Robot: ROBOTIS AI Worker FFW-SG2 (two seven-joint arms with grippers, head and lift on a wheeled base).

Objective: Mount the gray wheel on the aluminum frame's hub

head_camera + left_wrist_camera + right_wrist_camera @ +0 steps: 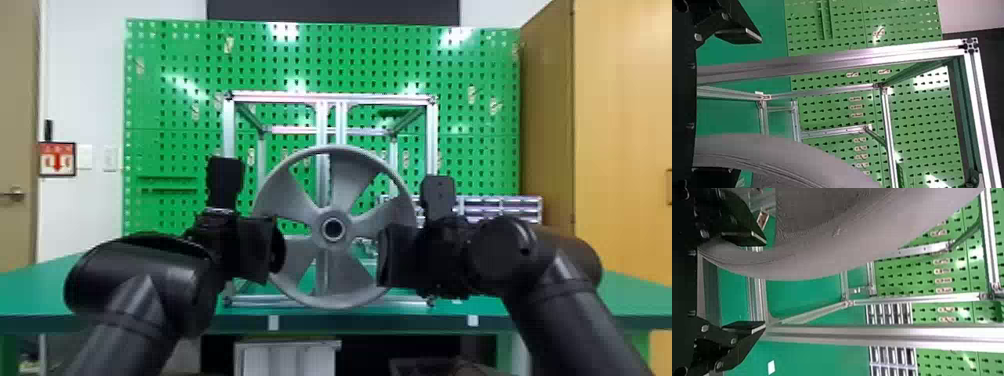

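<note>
The gray wheel (pixel 300 295) is standing upright before the aluminum frame (pixel 280 98) — it may be falling if its middle hole (pixel 333 229) isn't fitting snugly or an arm is bumping it. The left gripper (pixel 750 107) and right gripper (pixel 765 283) are keeping jaws wide, gripping nothing. I'm counting one wheel, one frame, two grippers — one desk (pixel 635 296).

Red-arrow sign (pixel 57 159) on white wall (pixel 85 80)

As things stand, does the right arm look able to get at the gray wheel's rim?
Likely yes: its end effector stands open with the gray wheel's rim reaching in between the two fingers, and nothing seems to block them from closing on it.
</note>
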